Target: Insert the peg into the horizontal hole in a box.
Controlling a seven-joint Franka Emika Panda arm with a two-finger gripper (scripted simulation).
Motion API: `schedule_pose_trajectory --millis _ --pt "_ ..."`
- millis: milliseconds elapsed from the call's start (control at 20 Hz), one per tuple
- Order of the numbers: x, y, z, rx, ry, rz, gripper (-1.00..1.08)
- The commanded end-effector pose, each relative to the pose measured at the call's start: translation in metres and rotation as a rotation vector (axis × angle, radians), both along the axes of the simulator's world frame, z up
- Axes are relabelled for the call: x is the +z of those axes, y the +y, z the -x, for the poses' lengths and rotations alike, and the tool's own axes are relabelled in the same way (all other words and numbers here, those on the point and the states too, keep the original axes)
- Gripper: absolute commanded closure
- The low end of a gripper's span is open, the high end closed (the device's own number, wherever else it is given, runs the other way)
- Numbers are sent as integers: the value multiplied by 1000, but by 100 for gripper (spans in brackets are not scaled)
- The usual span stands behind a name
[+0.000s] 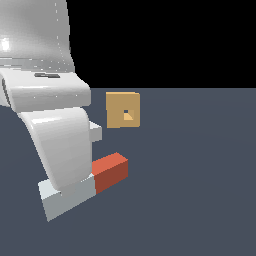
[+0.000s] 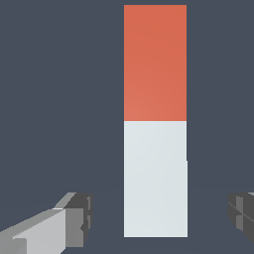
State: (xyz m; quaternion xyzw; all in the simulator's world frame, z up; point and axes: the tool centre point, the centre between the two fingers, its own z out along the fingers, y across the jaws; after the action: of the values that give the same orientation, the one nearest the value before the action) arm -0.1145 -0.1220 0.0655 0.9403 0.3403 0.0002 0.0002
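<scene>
Wrist view shows the long square bar, half white-grey and half red-orange (image 2: 155,120), lying flat on the dark grey-blue tabletop (image 2: 59,99) directly under my hand (image 2: 159,217). My two dark fingers (image 2: 79,218) stand wide apart, one on each side of the white-grey half, with a clear gap between each finger and the bar. So my hand is open and holds nothing yet. I judge that I am placed this way to close on the white-grey end, because then the red-orange end stays free to go first into the hole.

In the exterior view the peg (image 1: 111,171) lies on the tabletop with its red-orange end turned roughly toward the small tan cube-like box (image 1: 123,110), which stands well apart from it, farther back. The small dark square hole (image 1: 127,113) is a little right of and below the middle of the face of the box that looks at the camera, so the peg must be lifted and made level with it before it can enter.

Several things are hard to see. My own white arm (image 1: 55,140) covers much of the white-grey half in the exterior view, and it hides my fingers there completely. In the wrist view the second finger is cut by the picture edge, and the box is not visible at all. How deep the hole goes I cannot tell.
</scene>
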Motion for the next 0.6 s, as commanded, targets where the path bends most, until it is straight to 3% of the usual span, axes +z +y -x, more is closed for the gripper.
schedule_pose_trajectory --millis 0,550 --pt "-8 0 1 0 1 0 -92" --pt "-43 0 0 1 1 -1 -92"
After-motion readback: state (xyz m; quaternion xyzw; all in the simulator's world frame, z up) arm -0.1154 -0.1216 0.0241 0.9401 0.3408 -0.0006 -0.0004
